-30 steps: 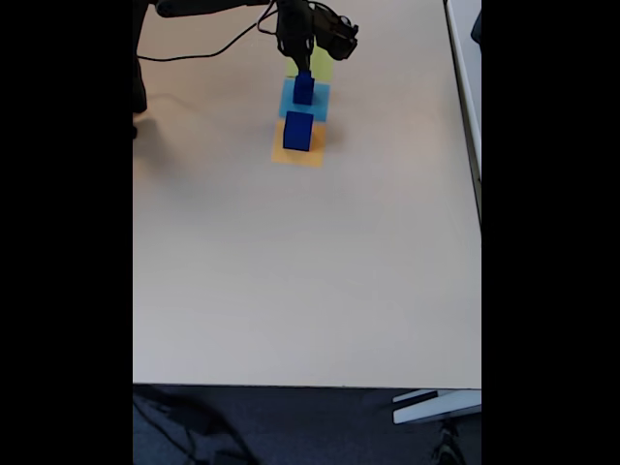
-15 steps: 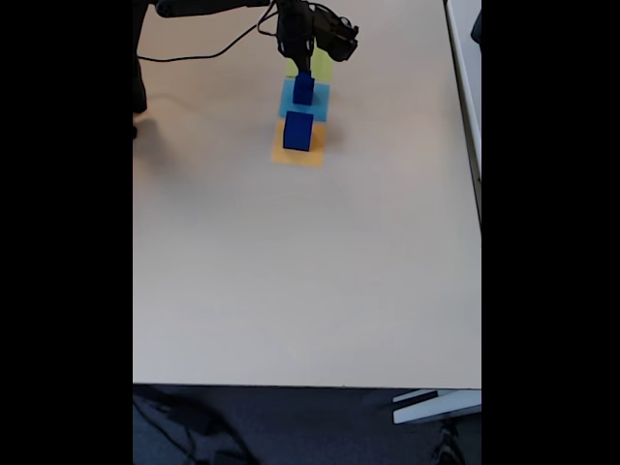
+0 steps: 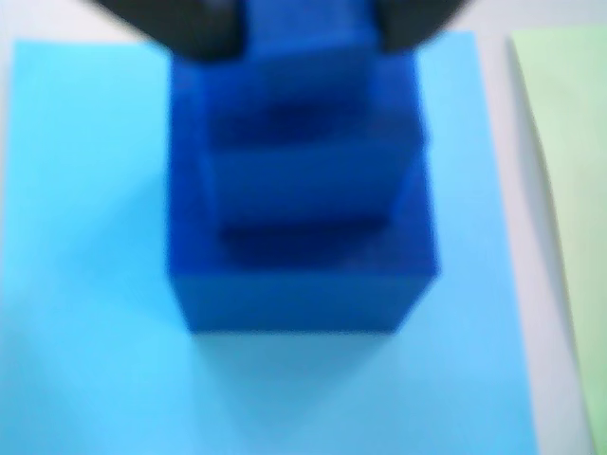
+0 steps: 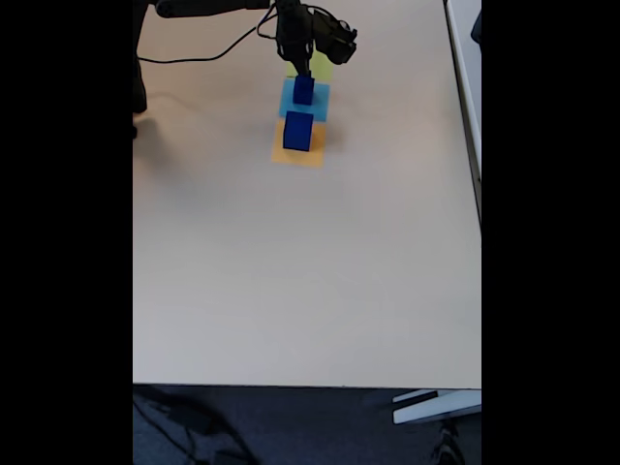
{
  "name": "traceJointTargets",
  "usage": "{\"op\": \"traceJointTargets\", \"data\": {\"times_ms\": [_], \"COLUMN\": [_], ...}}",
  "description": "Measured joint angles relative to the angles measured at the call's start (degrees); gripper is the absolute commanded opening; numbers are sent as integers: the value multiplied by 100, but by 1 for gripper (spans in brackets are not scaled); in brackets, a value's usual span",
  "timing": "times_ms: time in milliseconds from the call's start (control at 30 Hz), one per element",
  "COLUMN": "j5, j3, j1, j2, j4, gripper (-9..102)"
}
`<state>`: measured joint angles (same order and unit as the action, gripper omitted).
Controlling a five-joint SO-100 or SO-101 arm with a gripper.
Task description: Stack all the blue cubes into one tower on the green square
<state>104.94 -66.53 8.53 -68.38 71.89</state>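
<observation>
In the wrist view, three blue cubes stand stacked on the light-blue square (image 3: 85,284): a large one (image 3: 303,299) at the bottom, a medium one (image 3: 303,185) on it, and a small one (image 3: 308,28) on top. My gripper (image 3: 308,19) is shut on the small top cube, its dark fingers (image 3: 190,28) pressed against both sides. The green square (image 3: 569,190) lies bare to the right. The fixed view shows the gripper (image 4: 303,70) over this stack (image 4: 303,90), with the green square (image 4: 321,66) just behind it. Another large blue cube (image 4: 297,131) stands on the orange square (image 4: 312,153).
The three coloured squares lie in a row near the far edge of the beige table (image 4: 310,271). A black cable (image 4: 208,50) runs across the table at the back left. The table's right edge (image 4: 475,194) and near edge are far from the squares.
The gripper and wrist have shifted very slightly at the stack. The cubes stand where they were.
</observation>
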Motion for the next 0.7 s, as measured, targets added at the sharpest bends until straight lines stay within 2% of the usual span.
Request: {"op": "traceJointTargets", "data": {"times_ms": [700], "j5": [-88], "j3": [0], "j1": [-18], "j2": [0], "j4": [0], "gripper": [6]}}
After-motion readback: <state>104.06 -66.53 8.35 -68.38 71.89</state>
